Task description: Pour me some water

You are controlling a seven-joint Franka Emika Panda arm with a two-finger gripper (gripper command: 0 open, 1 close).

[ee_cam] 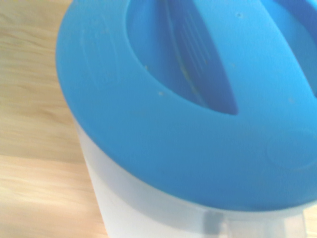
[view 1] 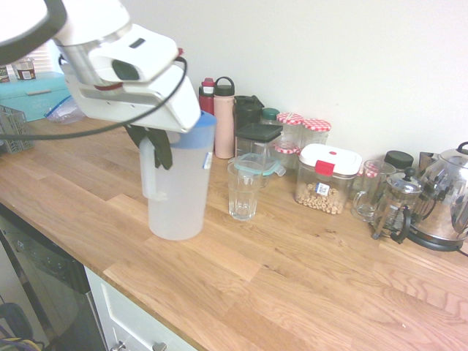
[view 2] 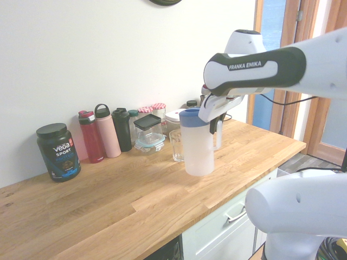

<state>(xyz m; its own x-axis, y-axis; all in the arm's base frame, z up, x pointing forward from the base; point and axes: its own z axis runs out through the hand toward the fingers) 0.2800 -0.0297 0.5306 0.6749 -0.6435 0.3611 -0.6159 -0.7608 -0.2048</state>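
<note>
A white robot arm's gripper (view 1: 155,143) is clamped on the side handle (view 1: 148,170) of a frosted-white pitcher (view 1: 178,191) with a blue lid (ee_cam: 163,114), which is held upright just above a wooden kitchen counter (view 1: 292,270). Any water inside the pitcher cannot be made out through its frosted wall. In the first exterior view, 1 clear drinking glass (view 1: 243,190) stands just beside the pitcher at 3 o'clock, with a pink bottle (view 1: 224,117) and a red bottle (view 1: 208,95) against the wall at about 1 o'clock, and a steel kettle (view 1: 447,197) well apart at the counter's far end, at 3 o'clock.
</note>
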